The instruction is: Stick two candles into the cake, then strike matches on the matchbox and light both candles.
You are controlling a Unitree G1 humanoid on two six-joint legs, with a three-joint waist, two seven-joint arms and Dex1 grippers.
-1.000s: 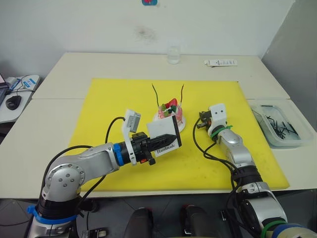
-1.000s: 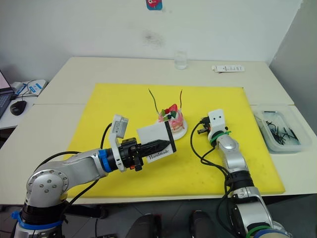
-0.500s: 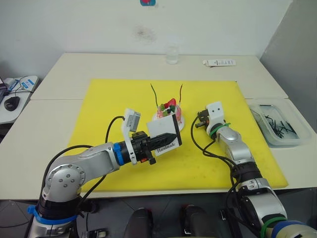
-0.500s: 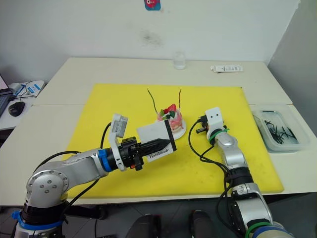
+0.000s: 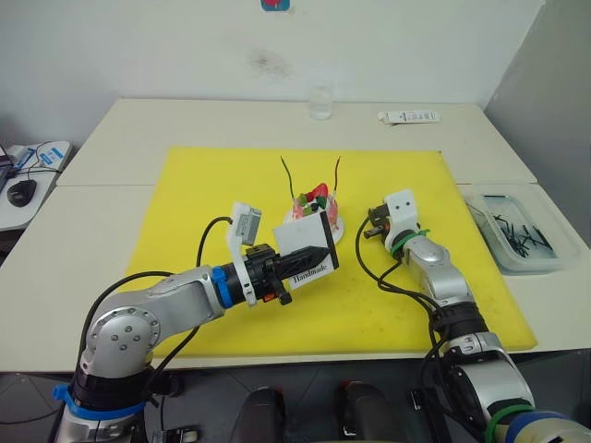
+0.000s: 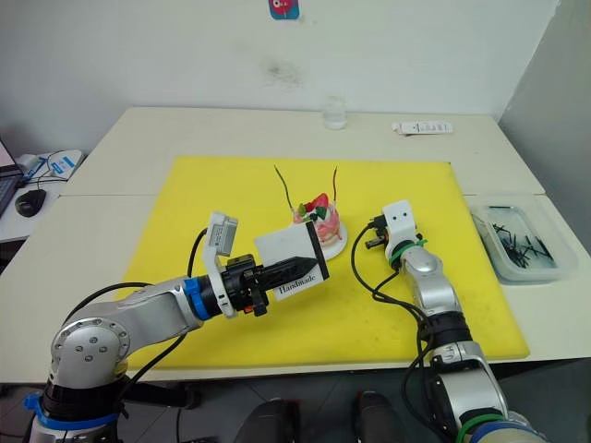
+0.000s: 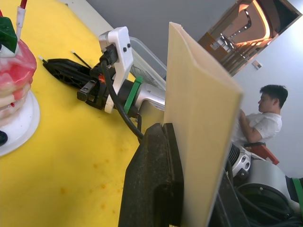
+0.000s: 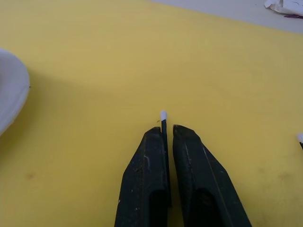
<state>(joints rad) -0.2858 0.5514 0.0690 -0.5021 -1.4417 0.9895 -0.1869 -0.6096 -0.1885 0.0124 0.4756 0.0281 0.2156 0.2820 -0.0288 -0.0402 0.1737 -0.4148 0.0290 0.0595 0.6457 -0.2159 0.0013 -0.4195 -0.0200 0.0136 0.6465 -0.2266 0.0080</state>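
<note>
The cake (image 5: pixel 317 210) stands on its white plate (image 5: pixel 336 236) in the middle of the yellow mat, with the green candle (image 5: pixel 288 175) and the red candle (image 5: pixel 337 173) upright in it. My left gripper (image 5: pixel 319 251) is shut on the matchbox (image 5: pixel 297 242), held upright just in front of the cake. My right gripper (image 8: pixel 165 128) rests low over the mat, right of the cake, and is shut on a white-tipped match (image 8: pixel 163 115). Another match (image 7: pixel 80 59) lies on the mat to the right of the right gripper (image 7: pixel 54 71).
A clear bin (image 5: pixel 545 263) holding dark matches sits off the mat at the right. A glass (image 5: pixel 320 100) and a white tube (image 5: pixel 411 116) stand at the table's far edge. A person (image 7: pixel 260 118) sits in the background.
The whole picture shifted slightly a second ago, so the camera moved. Both grippers, the matchbox and the cake hold the same places.
</note>
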